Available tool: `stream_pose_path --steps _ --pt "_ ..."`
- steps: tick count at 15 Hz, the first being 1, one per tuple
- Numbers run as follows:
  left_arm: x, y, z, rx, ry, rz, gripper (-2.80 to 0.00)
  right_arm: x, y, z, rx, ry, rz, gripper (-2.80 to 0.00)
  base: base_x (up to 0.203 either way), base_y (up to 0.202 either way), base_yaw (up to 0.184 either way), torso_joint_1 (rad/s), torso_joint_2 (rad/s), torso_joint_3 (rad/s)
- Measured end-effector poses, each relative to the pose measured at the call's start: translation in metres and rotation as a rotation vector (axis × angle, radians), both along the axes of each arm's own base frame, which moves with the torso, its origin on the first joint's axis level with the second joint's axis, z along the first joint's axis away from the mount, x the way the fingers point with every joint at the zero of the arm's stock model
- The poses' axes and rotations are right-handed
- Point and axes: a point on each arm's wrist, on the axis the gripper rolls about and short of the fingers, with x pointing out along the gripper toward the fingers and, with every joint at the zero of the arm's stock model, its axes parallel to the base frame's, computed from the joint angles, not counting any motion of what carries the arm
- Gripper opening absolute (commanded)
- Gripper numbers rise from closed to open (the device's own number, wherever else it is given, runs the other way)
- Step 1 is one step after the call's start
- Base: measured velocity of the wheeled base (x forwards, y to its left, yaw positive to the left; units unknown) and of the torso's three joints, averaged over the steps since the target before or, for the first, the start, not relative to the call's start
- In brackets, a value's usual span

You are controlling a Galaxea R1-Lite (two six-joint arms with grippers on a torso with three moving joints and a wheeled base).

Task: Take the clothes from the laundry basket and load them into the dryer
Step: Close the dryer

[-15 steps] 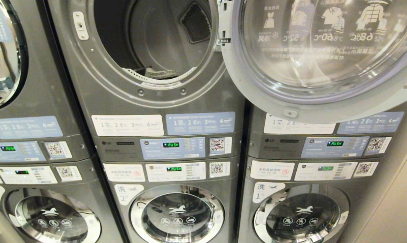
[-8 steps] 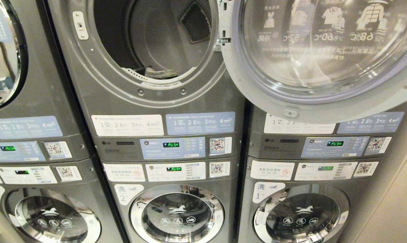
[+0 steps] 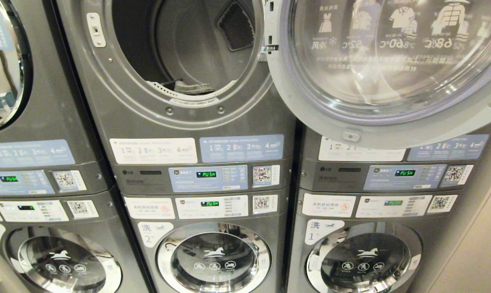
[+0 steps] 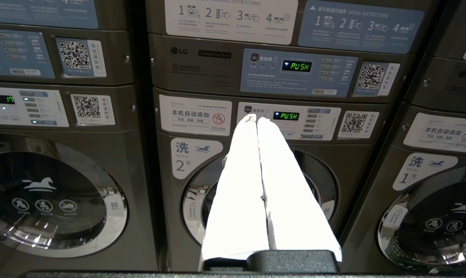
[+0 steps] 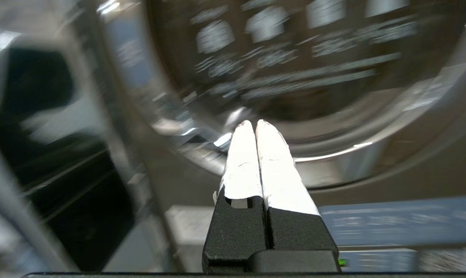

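The dryer (image 3: pixel 188 61) fills the upper middle of the head view: a grey metal cabinet with a round opening ringed by a smooth steel rim. Its drum (image 3: pixel 196 44) is a dull metal cylinder with a dark perforated vent at the back. A small bundle of pale, striped clothes (image 3: pixel 192 87) lies on the drum floor, just behind the perforated white lip of the opening. The door (image 3: pixel 384 69) hangs swung out to the right, a broad grey ring around a bulging clear dome printed with white garment icons and temperatures.

Below sit flat control panels (image 3: pixel 209 178) with glossy blue and white stickers and green lit displays. Under them are washers (image 3: pixel 213 256) with round chrome-ringed glass doors. No basket shows in any view.

The left gripper (image 4: pixel 254 119) points level at the panel of washer number two, its two long white tapered fingers pressed together with nothing between them.

The right gripper (image 5: pixel 254 124) is raised before the blurred dome of the door, its white fingers likewise pressed together and empty, on black matte mounts.
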Motion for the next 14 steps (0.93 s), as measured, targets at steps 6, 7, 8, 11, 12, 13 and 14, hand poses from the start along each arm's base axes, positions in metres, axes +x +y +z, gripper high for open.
stream_pose_path --steps 6,7,8,11,12,13,14 --pt "0.000 0.000 0.000 0.000 0.000 0.000 -2.80 0.000 0.022 -0.006 -0.046 -0.066 0.256 -2.80 0.000 0.000 0.000 0.000 0.00 0.000" --pt "0.000 0.000 0.000 0.000 0.000 0.000 -2.80 -0.005 0.031 -0.006 -0.037 -0.079 0.283 -2.80 0.000 0.000 0.000 0.000 0.00 0.000" --pt "0.000 0.000 0.000 0.000 0.000 -0.001 -2.80 -0.012 0.041 -0.005 -0.032 -0.091 0.309 -2.80 0.000 0.000 0.000 0.000 0.00 0.000" --pt "0.000 0.000 0.000 0.000 0.000 -0.001 -2.80 -0.037 0.075 -0.007 -0.035 -0.104 0.411 -2.80 0.000 0.000 0.000 0.000 0.00 0.000" --pt "0.000 0.000 0.000 0.000 0.000 -0.001 -2.80 -0.046 0.088 -0.009 -0.036 -0.106 0.450 -2.80 0.000 0.000 0.000 0.000 0.00 0.000" --pt "0.000 0.000 0.000 0.000 0.000 -0.001 -2.80 -0.057 0.102 -0.014 -0.035 -0.104 0.497 -2.80 0.000 0.000 0.000 0.000 0.00 0.000" --pt "0.000 0.000 0.000 0.000 0.000 -0.001 -2.80 -0.068 0.116 -0.019 -0.038 -0.107 0.544 -2.80 0.000 0.000 0.000 0.000 0.00 0.000"
